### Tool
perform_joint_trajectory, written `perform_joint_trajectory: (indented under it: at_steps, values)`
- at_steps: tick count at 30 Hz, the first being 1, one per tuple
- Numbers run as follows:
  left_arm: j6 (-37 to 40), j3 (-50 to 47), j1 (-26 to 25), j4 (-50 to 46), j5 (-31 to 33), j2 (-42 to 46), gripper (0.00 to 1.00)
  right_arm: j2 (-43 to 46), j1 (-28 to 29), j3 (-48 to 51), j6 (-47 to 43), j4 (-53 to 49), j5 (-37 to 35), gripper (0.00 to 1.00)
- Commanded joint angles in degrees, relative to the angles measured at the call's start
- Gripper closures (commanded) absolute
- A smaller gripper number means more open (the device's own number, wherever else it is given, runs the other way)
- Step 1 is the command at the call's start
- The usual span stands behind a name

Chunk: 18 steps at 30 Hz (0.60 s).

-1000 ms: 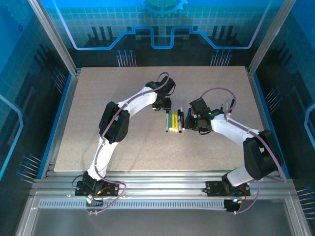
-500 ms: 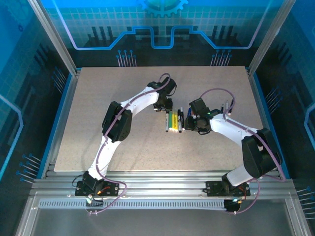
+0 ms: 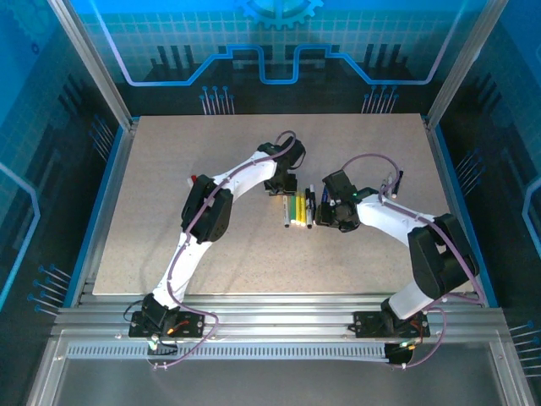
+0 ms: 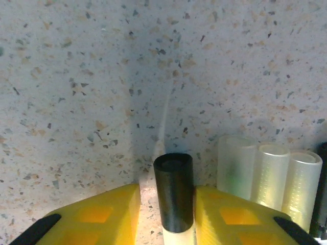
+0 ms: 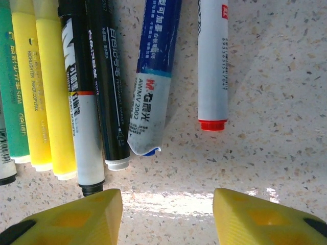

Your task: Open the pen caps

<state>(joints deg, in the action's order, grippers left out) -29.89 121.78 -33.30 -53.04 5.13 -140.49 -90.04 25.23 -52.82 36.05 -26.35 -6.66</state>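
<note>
Left tool (image 4: 167,201) part-open astride black pen cap (image 4: 173,186); right tool (image 5: 167,201) wide, empty.

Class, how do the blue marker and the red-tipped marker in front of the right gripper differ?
The blue marker is part blue, part white; the red-tipped marker is white. The blue marker lies slanted; the red-tipped marker runs straight up the view. The blue marker's end reaches nearer the right gripper. Both lie flat on the table, ungripped.
</note>
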Motion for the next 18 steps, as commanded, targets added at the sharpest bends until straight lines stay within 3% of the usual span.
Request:
perform_joint_trajectory:
  at_steps: [1,5,14,18]
  values:
    - [0.59,2.37,-0.4,-3.63,2.07,-2.67,0.69,-1.12,0.95,-1.32,0.6,0.88,1.36,0.49]
    - [0.66,2.6,-0.44,-3.79,2.43,-3.57,0.74,-1.21,1.08,-1.48,0.77,1.12,2.04,0.5]
    - [0.97,1.03,0.59,-3.64,3.84,0.01,1.0,-0.52,3.05,-2.28,0.69,1.97,4.01,0.51]
    - [1.19,-1.79,0.87,-1.96,3.05,5.38,1.0,0.37,4.68,-2.76,0.42,3.94,6.48,0.5]
